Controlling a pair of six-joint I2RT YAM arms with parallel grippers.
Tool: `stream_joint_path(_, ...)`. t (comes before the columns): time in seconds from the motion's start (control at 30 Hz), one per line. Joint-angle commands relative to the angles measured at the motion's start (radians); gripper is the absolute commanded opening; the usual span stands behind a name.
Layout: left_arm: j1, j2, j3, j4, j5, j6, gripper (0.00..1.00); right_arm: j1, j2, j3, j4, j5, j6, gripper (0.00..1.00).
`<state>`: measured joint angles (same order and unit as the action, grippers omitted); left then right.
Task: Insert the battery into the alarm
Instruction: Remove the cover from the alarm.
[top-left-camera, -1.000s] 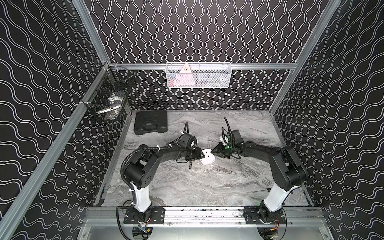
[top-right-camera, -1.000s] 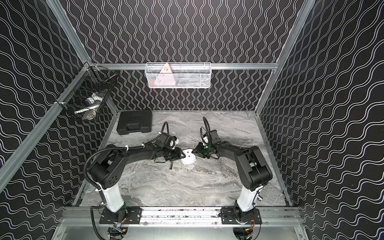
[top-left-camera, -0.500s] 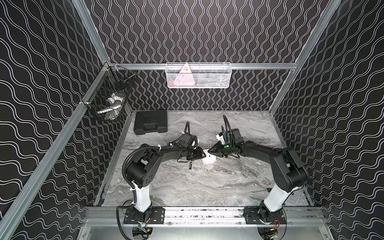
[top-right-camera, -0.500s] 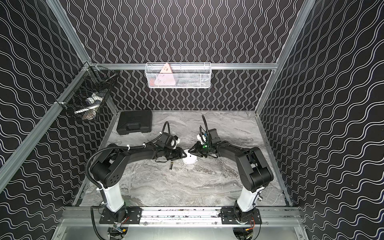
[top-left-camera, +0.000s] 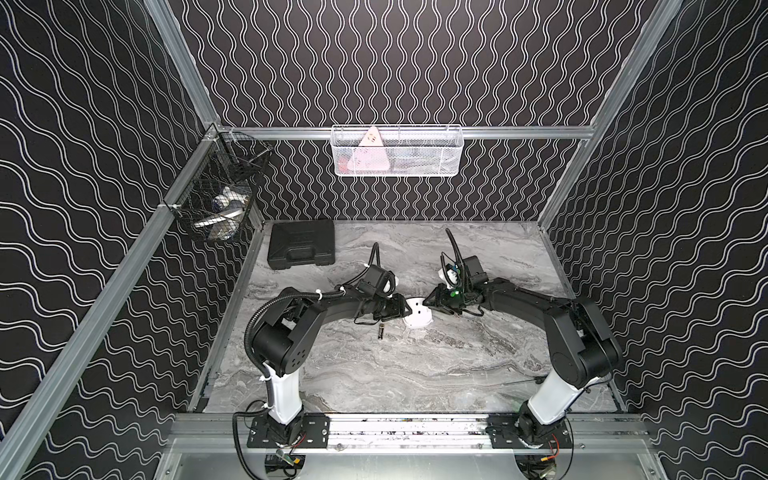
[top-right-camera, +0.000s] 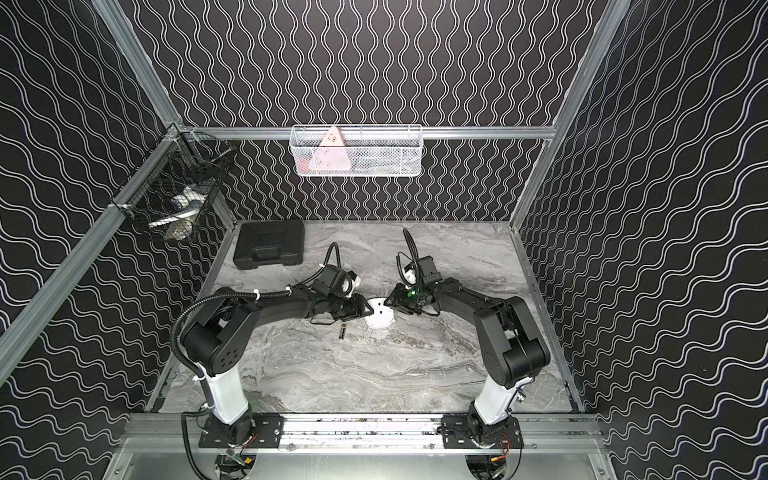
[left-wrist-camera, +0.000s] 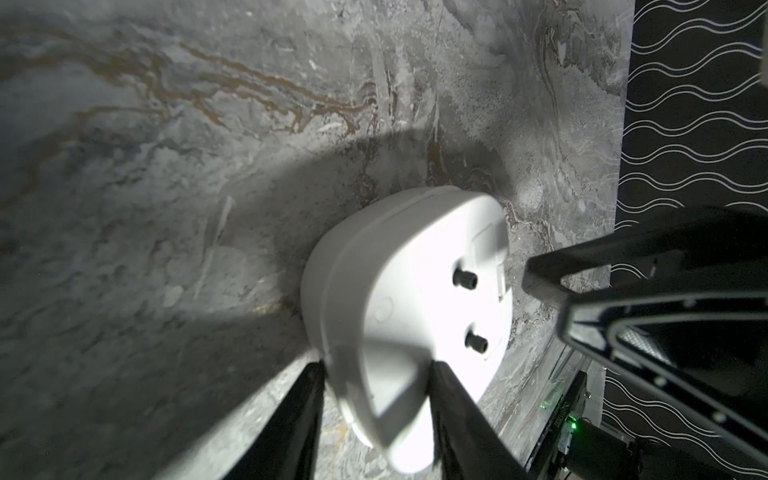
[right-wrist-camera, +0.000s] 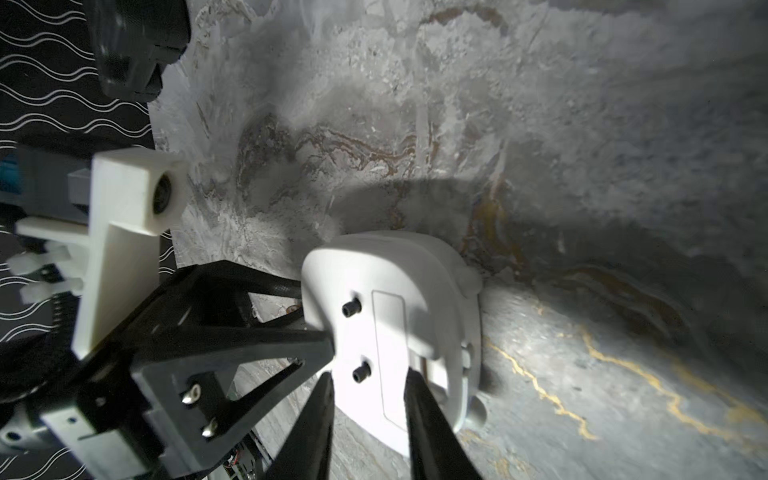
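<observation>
Black with a gold tip, the battery (top-left-camera: 380, 332) lies loose on the marbled table (top-left-camera: 415, 374), nearer the arm bases than the alarm (left-wrist-camera: 407, 291). It's round, so I'd expect an arm nudge to roll it away. The left gripper (left-wrist-camera: 376, 365) pinches the alarm's rim, tilting its back up; the smooth white plastic could slip. The right gripper (right-wrist-camera: 369, 376) has its fingers astride the flat rectangular cover (right-wrist-camera: 388, 332), and I can't tell if it grips. Prying there might twist the alarm free. Far back sits a moulded black case (top-left-camera: 301, 245).
</observation>
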<state>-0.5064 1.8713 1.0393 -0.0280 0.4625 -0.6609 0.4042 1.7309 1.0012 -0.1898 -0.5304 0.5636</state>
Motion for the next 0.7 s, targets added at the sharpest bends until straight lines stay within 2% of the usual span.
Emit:
stream_joint_path(0.0, 0.000, 0.009, -0.001, -0.108, -0.064, 0.020, 0.45, 0.001, 0.013, 0.008, -0.021, 0.018, -0.024, 0.32)
stream_joint_path(0.37, -0.001, 0.008, -0.004, -0.104, -0.059, 0.015, 0.45, 0.001, 0.040, -0.007, 0.013, -0.001, -0.011, 0.32)
stream_joint_path(0.53, 0.000, 0.007, -0.004, -0.105, -0.058, 0.017, 0.45, 0.002, 0.052, -0.014, 0.041, -0.050, -0.001, 0.32)
stream_joint_path(0.67, -0.001, 0.009, -0.004, -0.102, -0.056, 0.016, 0.45, 0.001, 0.050, -0.010, 0.016, -0.027, -0.026, 0.33)
